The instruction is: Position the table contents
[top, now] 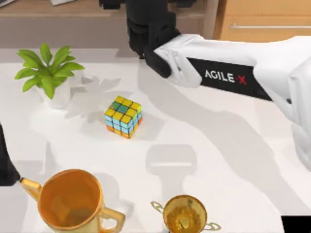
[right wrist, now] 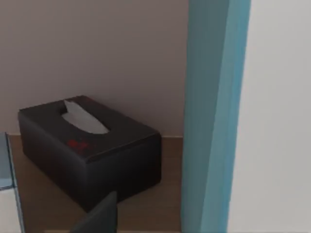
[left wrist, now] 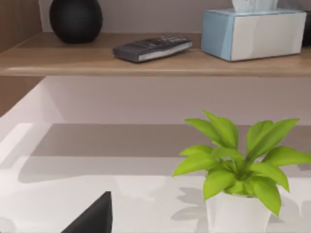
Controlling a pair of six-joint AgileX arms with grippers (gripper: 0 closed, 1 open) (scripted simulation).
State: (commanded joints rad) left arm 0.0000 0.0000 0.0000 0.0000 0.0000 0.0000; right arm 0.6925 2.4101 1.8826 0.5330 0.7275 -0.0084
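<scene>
The white table [top: 218, 145] carries a colourful puzzle cube [top: 123, 116] in its middle. A green plant in a white pot [top: 48, 75] stands at the back left and also appears in the left wrist view [left wrist: 238, 174]. At the front edge are a gold mug [top: 73, 204] and a small gold trophy cup [top: 184, 214]. My right arm stretches across to the back, its gripper [top: 143, 24] over the shelf, right beside a blue-and-white tissue box [right wrist: 228, 116]. My left gripper [top: 5, 170] is parked at the left edge.
Behind the table runs a wooden shelf [left wrist: 97, 60] holding a round black vase [left wrist: 76, 19], a grey remote [left wrist: 151, 48], the blue-and-white tissue box [left wrist: 255, 34] and a black tissue box [right wrist: 90, 150]. A light-brown drawer cabinet [top: 265, 19] stands at the back right.
</scene>
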